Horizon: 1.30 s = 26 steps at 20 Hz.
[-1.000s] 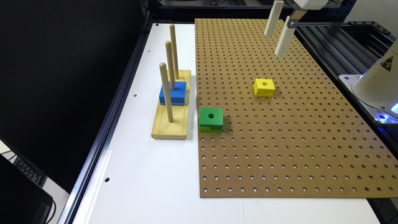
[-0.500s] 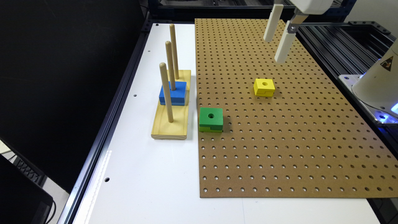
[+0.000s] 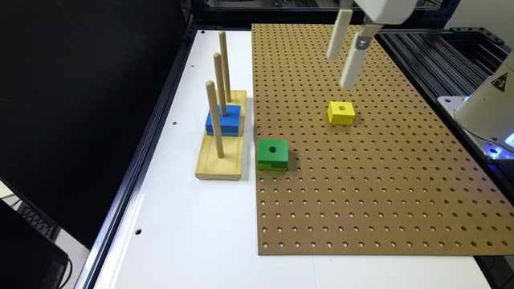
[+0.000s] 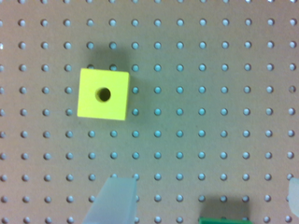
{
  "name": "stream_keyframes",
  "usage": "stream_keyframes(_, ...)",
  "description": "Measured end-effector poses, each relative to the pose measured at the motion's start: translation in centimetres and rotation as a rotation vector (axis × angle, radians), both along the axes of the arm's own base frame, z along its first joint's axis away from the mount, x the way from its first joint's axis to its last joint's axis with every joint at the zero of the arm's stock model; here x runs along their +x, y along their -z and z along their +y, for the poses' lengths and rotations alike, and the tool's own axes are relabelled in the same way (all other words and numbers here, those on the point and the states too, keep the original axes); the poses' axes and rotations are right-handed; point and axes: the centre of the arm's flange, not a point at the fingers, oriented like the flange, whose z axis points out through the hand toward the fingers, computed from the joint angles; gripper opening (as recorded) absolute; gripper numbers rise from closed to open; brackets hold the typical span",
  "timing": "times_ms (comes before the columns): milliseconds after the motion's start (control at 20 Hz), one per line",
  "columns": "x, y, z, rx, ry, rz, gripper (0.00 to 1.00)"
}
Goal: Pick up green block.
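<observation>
The green block [image 3: 272, 154], dark green over a lime lower layer with a round hole on top, sits on the brown pegboard [image 3: 381, 180] near its edge at the exterior view's left. In the wrist view only a sliver of the green block [image 4: 224, 220] peeks in at the frame edge. My gripper [image 3: 340, 72] hangs open in the air above the far part of the board, just beyond the yellow block [image 3: 341, 112] and well away from the green one. Its pale fingers [image 4: 114, 200] stand wide apart with nothing between them.
The yellow block [image 4: 103, 94] lies flat on the board below the gripper. A wooden base with three upright pegs [image 3: 220, 160] stands on the white table beside the green block, a blue block [image 3: 223, 120] threaded on its middle peg. The robot's base [image 3: 488, 108] is at the exterior view's right.
The gripper has come down and shifted toward the exterior view's left, closer to the yellow block. The blocks have not moved.
</observation>
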Motion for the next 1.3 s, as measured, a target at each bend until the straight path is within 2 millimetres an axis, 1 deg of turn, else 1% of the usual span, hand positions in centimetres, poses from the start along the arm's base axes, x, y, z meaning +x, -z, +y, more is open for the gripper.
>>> stream_keyframes(200, 1.1, 0.4, 0.3, 0.006, -0.001, 0.008, 1.0)
stream_keyframes(450, 1.3, 0.3, 0.5, 0.006, -0.003, 0.007, 1.0)
stream_keyframes(750, 2.1, 0.0, 1.8, 0.009, -0.003, -0.001, 1.0)
stream_keyframes(950, 3.4, -0.2, 2.8, 0.017, -0.002, -0.009, 1.0)
stream_keyframes(1150, 4.8, 0.4, 3.2, 0.026, -0.003, 0.0, 1.0)
stream_keyframes(1300, 5.1, 1.2, 3.2, 0.028, -0.001, 0.011, 1.0)
